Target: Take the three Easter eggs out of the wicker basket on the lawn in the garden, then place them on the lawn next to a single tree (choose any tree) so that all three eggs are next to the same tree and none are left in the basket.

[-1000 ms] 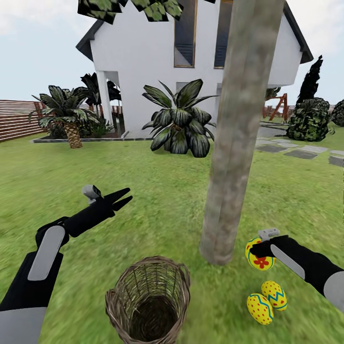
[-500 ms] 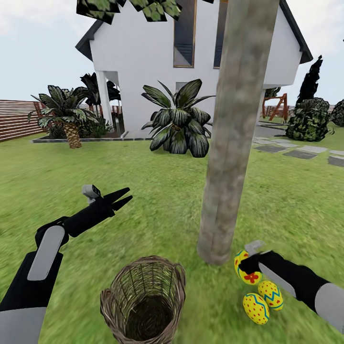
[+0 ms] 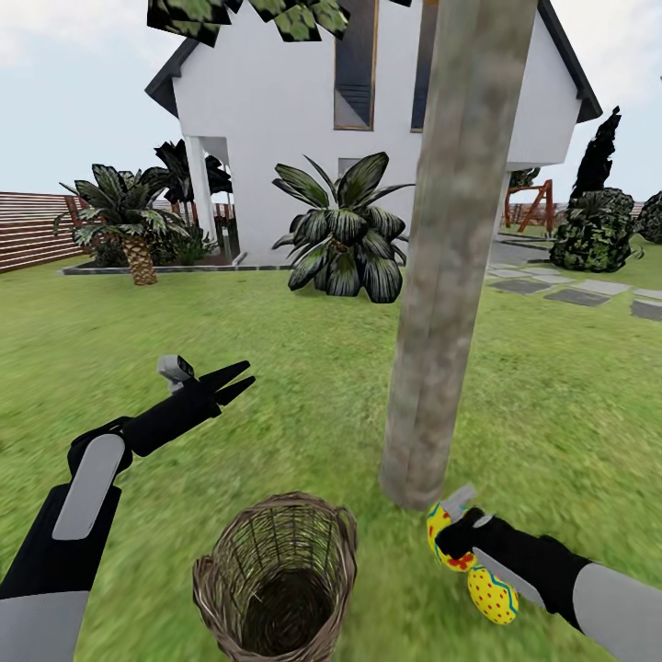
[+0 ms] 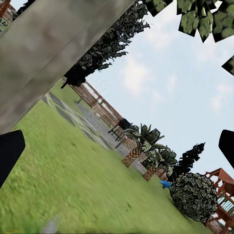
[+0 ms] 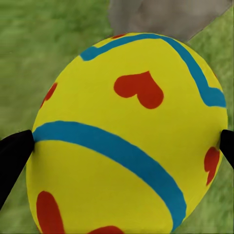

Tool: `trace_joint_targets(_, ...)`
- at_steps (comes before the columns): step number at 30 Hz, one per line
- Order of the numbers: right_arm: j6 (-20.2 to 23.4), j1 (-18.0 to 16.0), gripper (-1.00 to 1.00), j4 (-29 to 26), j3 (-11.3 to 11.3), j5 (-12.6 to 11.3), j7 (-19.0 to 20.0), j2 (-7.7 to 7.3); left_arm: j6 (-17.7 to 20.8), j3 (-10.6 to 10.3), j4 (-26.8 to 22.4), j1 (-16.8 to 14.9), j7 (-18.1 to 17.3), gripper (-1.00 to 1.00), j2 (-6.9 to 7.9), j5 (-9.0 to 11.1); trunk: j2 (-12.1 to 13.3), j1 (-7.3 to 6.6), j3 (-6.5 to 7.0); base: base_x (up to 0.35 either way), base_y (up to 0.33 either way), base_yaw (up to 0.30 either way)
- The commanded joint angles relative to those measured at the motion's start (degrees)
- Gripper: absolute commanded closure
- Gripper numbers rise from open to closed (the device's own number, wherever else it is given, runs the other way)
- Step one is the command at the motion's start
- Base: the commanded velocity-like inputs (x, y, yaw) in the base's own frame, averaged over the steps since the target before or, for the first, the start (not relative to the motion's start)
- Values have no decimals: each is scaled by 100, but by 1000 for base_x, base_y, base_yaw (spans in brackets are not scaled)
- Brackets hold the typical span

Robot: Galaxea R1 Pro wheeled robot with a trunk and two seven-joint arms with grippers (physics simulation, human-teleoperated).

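My right gripper (image 3: 448,536) is shut on a yellow Easter egg (image 3: 439,544) with red marks, low over the lawn (image 3: 303,405) at the foot of the tree (image 3: 450,276). In the right wrist view that egg (image 5: 126,136) shows red hearts and blue bands, with a dark fingertip at each side. A second yellow egg (image 3: 492,596) with blue zigzags lies on the grass just right of it, partly under my right forearm. The wicker basket (image 3: 213,577) stands left of the trunk, and its inside looks empty. My left gripper (image 3: 234,382) hovers open above the grass, up and left of the basket.
A white house (image 3: 276,119) and a broad-leaved plant (image 3: 345,239) stand behind the tree. A short palm (image 3: 133,230) and a brown fence (image 3: 28,230) are at the far left. Stepping stones (image 3: 552,290) and dark shrubs (image 3: 593,230) are at the right.
My right gripper has carried its egg down and left, closer to the trunk's foot, and the forearm now covers one egg on the grass. The left arm has stayed still.
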Motion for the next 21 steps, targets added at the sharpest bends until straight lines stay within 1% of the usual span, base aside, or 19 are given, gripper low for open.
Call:
trace_joint_targets(1,-55,-9,100,215,129,-52,-58,91,28,5,-3,-4,-16,-100,0,-1,-3,-1,-6,0,0,0)
trace_joint_targets(2,-101,-8,100,503,177,-47,-54,250,28,5,-3,-4,-16,-100,0,-1,-3,-1,-6,0,0,0)
trace_joint_targets(3,-249,-7,100,938,208,-34,-46,502,28,1,-4,-4,-16,-100,0,-1,-3,-1,-6,0,0,0)
trace_joint_targets(4,-443,-7,100,1239,221,16,-27,659,28,0,-5,-4,-16,-100,0,-1,-3,-1,-6,0,0,0)
trace_joint_targets(5,-684,-7,100,1505,226,144,-5,777,28,3,-7,-4,-16,-100,0,-1,-3,-1,-6,0,0,0)
trace_joint_targets(7,-820,-7,100,1651,229,282,12,847,28,3,-12,-4,-16,-100,0,-1,-3,-1,-6,0,0,0)
trace_joint_targets(10,-864,-7,100,1706,230,308,19,890,28,0,-14,-4,-23,-100,0,-1,-3,-1,-6,0,0,0)
trace_joint_targets(11,-866,-7,100,1723,228,309,15,948,28,3,-14,-4,-24,-100,0,-1,-3,-1,-6,0,0,0)
trace_joint_targets(13,-874,-7,100,1956,228,315,9,1098,28,5,-14,-4,-24,-100,0,5,-3,-1,-6,0,0,0)
trace_joint_targets(15,-892,-5,100,2463,229,334,11,1393,28,5,-14,-4,-24,-100,0,13,-3,-1,-6,0,0,0)
trace_joint_targets(16,-912,-6,100,2651,230,338,11,1499,28,5,-14,-4,-24,-100,0,18,-3,-1,-6,0,0,0)
trace_joint_targets(17,-968,-5,100,2768,230,340,11,1557,28,5,-14,-4,-24,-100,0,21,-3,-1,-6,0,0,0)
trace_joint_targets(19,-1091,-2,100,2860,230,335,13,1601,28,5,-18,-4,-29,-100,0,25,-3,-1,-6,0,0,0)
trace_joint_targets(21,-1138,-2,100,2885,230,333,18,1614,28,5,-16,-4,-44,-100,0,32,-3,-1,-6,0,0,0)
